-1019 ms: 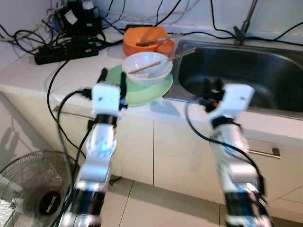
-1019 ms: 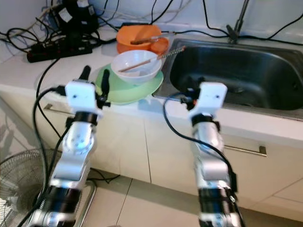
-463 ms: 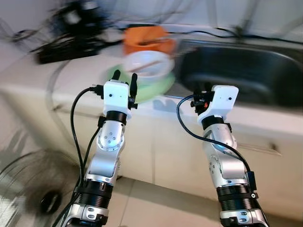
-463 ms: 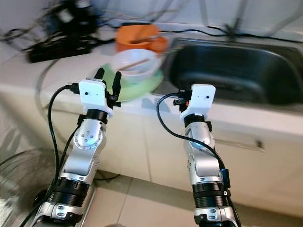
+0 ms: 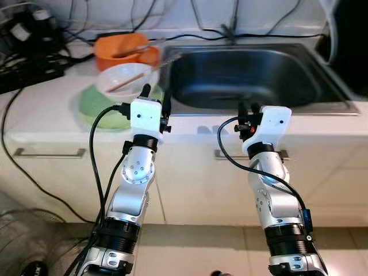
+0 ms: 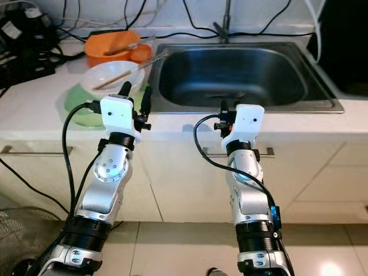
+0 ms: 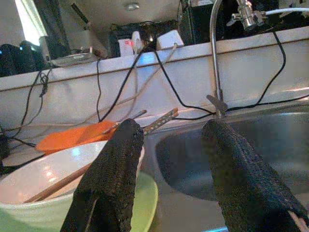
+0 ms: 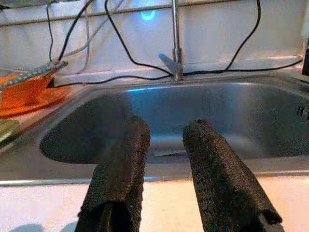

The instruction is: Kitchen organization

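Observation:
A white bowl holding wooden chopsticks sits on a green plate on the white counter, left of the steel sink. Behind it stands an orange bowl with a utensil lying across it. My left gripper is open and empty, raised at the counter's front edge by the plate and the sink's left corner. In the left wrist view its fingers frame the sink's left rim, with the bowl to their left. My right gripper is open and empty, in front of the sink's front rim, pointing into the basin.
A faucet rises behind the sink. Black cables and a power strip crowd the back left of the counter. A dark object stands at the far right. Cabinet fronts with bar handles lie below, above tiled floor.
The camera has swung right, so the sink now sits in the middle and the dishes at the left. Both arms have moved and are slightly lower, still with open fingers.

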Controlling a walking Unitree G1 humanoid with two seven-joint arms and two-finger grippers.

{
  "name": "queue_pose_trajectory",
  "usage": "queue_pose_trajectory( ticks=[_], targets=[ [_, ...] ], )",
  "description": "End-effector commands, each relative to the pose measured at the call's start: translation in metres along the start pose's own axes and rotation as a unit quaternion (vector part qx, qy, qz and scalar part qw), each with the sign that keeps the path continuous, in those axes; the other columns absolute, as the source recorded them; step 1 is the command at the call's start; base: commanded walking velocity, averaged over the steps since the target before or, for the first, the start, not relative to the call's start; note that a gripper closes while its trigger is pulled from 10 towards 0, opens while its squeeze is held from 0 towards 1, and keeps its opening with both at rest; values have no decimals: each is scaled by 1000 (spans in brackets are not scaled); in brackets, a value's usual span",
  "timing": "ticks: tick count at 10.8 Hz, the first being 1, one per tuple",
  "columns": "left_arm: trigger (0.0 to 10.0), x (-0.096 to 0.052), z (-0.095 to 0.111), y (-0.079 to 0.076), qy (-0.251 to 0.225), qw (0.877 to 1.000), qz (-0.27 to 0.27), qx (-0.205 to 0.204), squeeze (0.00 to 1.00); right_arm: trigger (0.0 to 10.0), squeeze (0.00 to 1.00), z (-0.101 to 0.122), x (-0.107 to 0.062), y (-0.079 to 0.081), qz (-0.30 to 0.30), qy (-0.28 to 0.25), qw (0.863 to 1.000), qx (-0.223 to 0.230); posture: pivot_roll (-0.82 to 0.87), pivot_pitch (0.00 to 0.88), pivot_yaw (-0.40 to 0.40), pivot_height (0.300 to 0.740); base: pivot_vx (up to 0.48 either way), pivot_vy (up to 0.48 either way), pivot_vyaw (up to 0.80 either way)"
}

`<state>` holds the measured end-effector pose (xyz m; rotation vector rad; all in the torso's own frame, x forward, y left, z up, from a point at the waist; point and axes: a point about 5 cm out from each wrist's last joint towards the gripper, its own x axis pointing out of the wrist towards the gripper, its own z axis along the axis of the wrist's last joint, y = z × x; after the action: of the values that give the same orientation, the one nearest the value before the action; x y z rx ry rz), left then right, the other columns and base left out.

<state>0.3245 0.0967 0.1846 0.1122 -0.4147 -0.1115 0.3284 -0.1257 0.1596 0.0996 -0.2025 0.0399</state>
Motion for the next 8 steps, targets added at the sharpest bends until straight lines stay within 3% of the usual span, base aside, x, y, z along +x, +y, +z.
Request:
queue_pose_trajectory(
  ticks=[1,6,7,8],
  targets=[
    [10000,0,0,3,0,1000,5,4,0,10000,0,7,4,4,7,-17,1000,11,54,0,59,740,0,0,0],
    [10000,-1,2,11,0,999,33,10,0,10000,0,7,6,3,5,-12,1000,15,59,0,50,740,0,0,0],
    [10000,0,3,14,-2,999,36,16,0,10000,0,7,7,4,9,-10,1000,22,60,0,49,740,322,0,-800],
    [10000,1,4,15,-3,999,38,15,0,10000,0,9,7,4,11,-18,1000,13,60,0,48,740,364,0,0]
  ],
)
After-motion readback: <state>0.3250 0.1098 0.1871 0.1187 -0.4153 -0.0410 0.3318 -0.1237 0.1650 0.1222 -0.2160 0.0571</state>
